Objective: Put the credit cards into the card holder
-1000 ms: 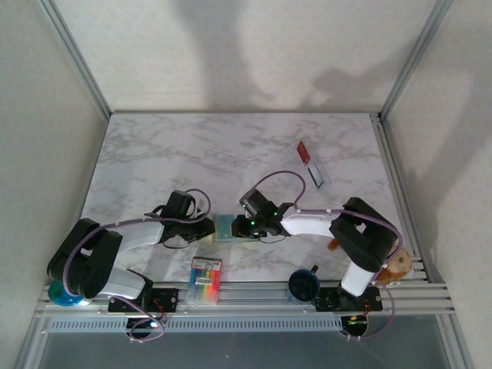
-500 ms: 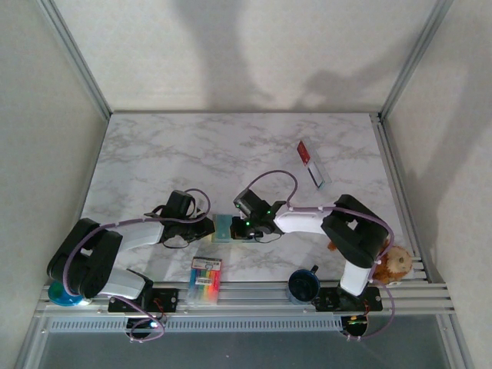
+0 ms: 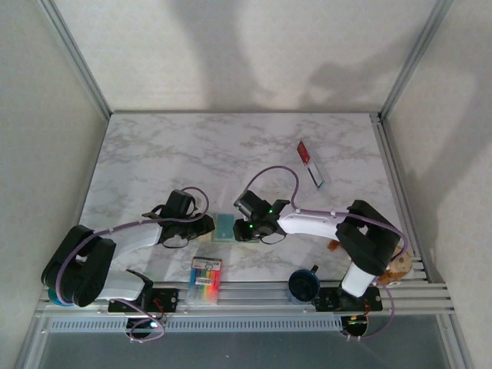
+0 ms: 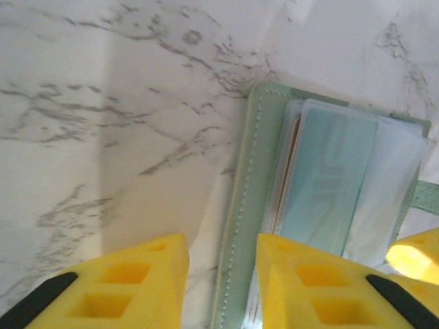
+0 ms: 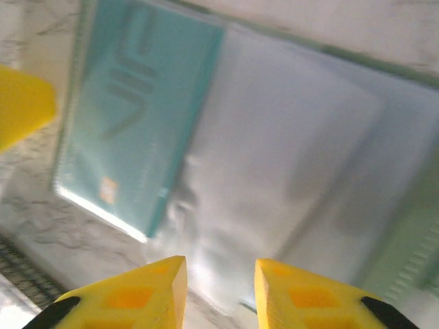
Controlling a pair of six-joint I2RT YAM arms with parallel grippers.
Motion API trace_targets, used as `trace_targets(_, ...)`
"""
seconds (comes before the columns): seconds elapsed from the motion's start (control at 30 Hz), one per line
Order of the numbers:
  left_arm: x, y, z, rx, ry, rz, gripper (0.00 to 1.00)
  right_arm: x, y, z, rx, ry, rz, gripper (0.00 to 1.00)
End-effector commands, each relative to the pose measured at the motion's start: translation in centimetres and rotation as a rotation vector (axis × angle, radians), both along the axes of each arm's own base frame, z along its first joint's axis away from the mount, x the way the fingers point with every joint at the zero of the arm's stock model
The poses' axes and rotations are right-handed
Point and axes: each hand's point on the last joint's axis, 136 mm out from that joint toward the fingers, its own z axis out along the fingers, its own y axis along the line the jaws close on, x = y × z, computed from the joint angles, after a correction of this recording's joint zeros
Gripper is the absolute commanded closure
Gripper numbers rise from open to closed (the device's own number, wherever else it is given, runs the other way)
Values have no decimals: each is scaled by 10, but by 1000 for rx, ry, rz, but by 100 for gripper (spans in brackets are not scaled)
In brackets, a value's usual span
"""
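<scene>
Left wrist view: teal card appears tucked into the wallet; red-and-white card waits near the back right of the surface in the top view; both jaws slightly parted, empty.

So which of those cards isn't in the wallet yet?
The red and white card, lying out on the marble table at the far right. The teal card already sits inside the open card holder.

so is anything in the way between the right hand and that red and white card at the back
Nothing visible: bare marble table lies between the right hand at the card holder and the red and white card. The marker pack sits off that line.
</scene>
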Motion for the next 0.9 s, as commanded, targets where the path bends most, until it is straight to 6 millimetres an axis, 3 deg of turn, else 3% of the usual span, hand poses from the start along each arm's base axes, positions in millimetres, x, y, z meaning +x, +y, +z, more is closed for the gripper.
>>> trace_targets(0.0,-1,17,-9,104,7,35,64,5,-31,-8,-143,-25,-25,68)
trace_targets(0.23,-3,11,-11,71,22,16,62,5,0,6,-17,-7,9,67)
trace_targets(0.4,1,25,-15,198,15,30,62,14,-9,-9,-135,-20,-39,59)
trace_targets(0.63,-4,17,-21,153,35,12,62,3,-9,-26,-110,53,-126,56)
trace_targets(0.67,-4,17,-23,154,41,13,63,2,-9,-28,-117,60,-125,57)
trace_targets(0.87,-7,6,-26,98,66,-9,64,1,0,-23,-64,58,-113,90)
